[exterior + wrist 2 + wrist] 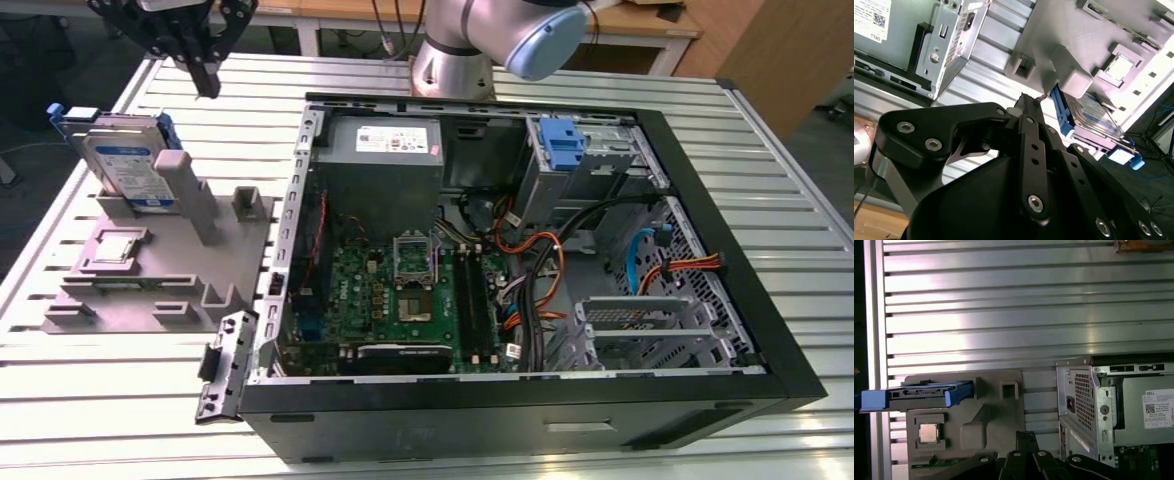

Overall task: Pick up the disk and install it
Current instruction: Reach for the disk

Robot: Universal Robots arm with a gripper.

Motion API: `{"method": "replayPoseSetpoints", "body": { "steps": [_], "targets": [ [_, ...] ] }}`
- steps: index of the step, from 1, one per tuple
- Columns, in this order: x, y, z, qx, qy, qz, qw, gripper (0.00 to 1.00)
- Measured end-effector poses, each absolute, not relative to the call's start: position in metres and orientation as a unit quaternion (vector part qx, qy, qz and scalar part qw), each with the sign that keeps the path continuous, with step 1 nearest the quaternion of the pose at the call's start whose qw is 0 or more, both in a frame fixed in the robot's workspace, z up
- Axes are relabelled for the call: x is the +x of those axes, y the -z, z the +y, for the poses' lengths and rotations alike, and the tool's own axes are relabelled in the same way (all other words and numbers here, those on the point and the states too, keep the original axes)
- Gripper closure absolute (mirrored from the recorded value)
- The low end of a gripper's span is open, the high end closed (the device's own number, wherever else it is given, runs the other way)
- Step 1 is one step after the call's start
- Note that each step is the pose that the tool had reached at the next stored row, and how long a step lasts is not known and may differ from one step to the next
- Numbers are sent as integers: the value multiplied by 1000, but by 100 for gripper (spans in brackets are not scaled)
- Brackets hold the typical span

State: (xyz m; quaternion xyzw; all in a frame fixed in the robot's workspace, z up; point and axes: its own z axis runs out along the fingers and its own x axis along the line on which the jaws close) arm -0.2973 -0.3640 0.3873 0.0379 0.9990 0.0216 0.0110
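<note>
The disk (pixel 130 168) is a silver-grey drive with a white-and-blue label and blue side rails. It stands on edge in a slot of the grey fixture (pixel 160 270) at the exterior view's left. In the first wrist view the disk (pixel 924 392) is seen edge-on, and in the second wrist view the disk (pixel 1093 114) leans beside a grey post. My gripper (pixel 206 90) hangs above and behind the disk, apart from it. Both wrist views show the black gripper (pixel 1030 99) (pixel 1026 436) with its fingers pressed together and nothing between them.
The open computer case (pixel 747 300) lies at the exterior view's right, with a grey power-supply box (pixel 387 145), a motherboard (pixel 407 295) and a bare blue bracket (pixel 566 148) in a drive bay. A processor chip (pixel 929 432) sits in the fixture. The slatted metal table (pixel 107 400) surrounds everything.
</note>
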Motion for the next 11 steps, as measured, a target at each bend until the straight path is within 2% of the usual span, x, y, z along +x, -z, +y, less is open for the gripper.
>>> {"method": "replayPoseSetpoints", "body": {
  "steps": [11],
  "targets": [
    [-306, -387, -362, 38, -22, 999, 11, 90]
  ]
}}
